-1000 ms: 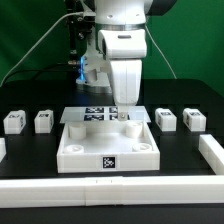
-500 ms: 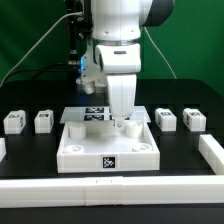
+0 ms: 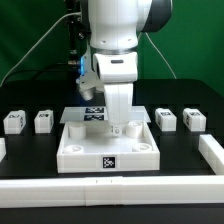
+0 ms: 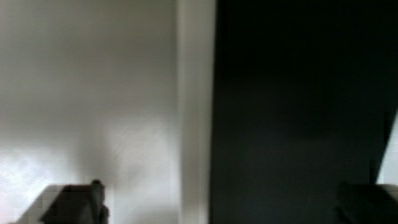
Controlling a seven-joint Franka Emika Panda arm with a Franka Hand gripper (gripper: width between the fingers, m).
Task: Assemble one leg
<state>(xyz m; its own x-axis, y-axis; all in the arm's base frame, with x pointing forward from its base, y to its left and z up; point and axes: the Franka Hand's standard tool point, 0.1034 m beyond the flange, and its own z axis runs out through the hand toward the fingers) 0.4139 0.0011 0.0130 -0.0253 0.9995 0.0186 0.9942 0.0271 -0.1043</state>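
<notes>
At worktop centre, gripper [image 3: 122,127] poised low over white tray [image 3: 108,150], fingers [image 4: 71,205] spread wide apart. Nearest leg [image 3: 166,118], 1 of 4, lying beside the tray toward the worktop edge on the exterior view's right.

four small white plastic rectangular blocks, the legs, each with a black-and-white square tag on its top face. all lie on their sides and loose on the black table [image 3: 30,150], in one row, none touching another. on the exterior view's left: far-left leg [image 3: 13,121], inner-left leg [image 3: 43,121] near it. on the exterior view's right: inner-right leg [image 3: 166,119], far-right leg [image 3: 194,120] near it
</notes>
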